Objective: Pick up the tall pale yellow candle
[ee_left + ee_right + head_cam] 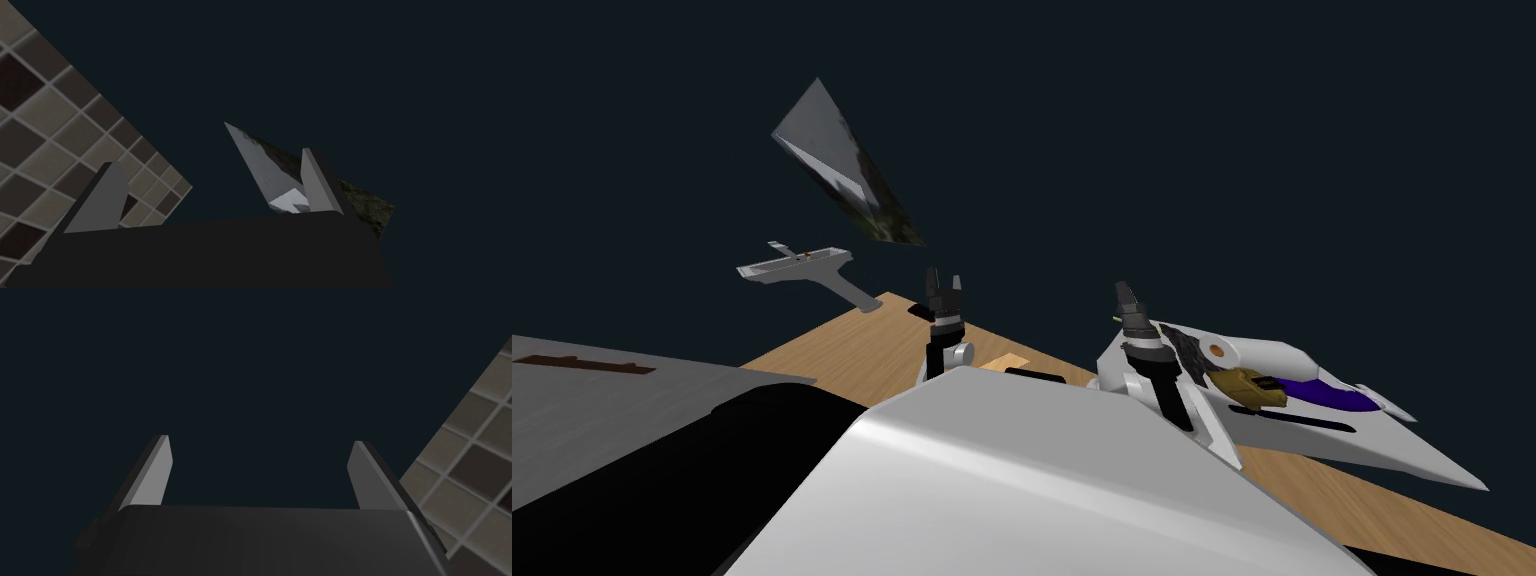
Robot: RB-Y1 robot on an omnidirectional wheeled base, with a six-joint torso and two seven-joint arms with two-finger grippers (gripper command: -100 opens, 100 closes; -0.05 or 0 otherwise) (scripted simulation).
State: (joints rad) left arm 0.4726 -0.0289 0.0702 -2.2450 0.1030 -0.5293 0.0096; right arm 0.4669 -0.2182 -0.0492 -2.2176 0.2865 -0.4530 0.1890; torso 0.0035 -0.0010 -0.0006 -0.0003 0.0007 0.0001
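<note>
Well, both my left gripper (945, 282) and my right gripper (1125, 292) hang with fingers wide apart above the far edge of the wooden surface (847, 350), and I cannot tell where the candle stands.

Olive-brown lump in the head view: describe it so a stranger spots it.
Find the light wood-grain surface; on its right sits a white angular slab. On that slab, the olive-brown blocky lump lies beside a deep purple patch, the only blocky brown thing there.

Seemingly a bathroom: white wall basin (802, 265), slanted mirror (837, 165), checkered tiles (60, 130).
</note>
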